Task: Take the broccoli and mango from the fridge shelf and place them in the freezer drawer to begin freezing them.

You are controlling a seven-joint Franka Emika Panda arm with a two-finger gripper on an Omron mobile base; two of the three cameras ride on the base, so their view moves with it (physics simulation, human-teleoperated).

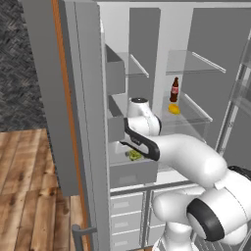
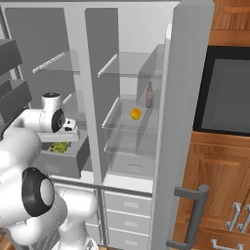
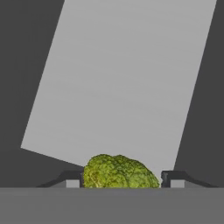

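Note:
The lumpy yellow-green broccoli (image 3: 120,173) sits between my two fingertips, and my gripper (image 3: 121,180) is shut on it with the jaws held wide apart. It hangs low over the pale floor of the open freezer drawer (image 1: 132,176), on the fridge's left side. From the base views the broccoli (image 1: 133,155) (image 2: 59,146) shows just under my hand, inside the freezer drawer (image 2: 73,160). The yellow-orange mango (image 1: 174,109) (image 2: 135,114) lies on a glass shelf in the right compartment, well away from my gripper.
A dark bottle (image 1: 174,89) (image 2: 149,95) stands just behind the mango. Grey door bins (image 1: 115,73) hang on the open left door. Small stacked drawers (image 2: 128,219) sit below. The right door (image 2: 178,122) stands open, with wooden cabinets (image 2: 219,195) beyond.

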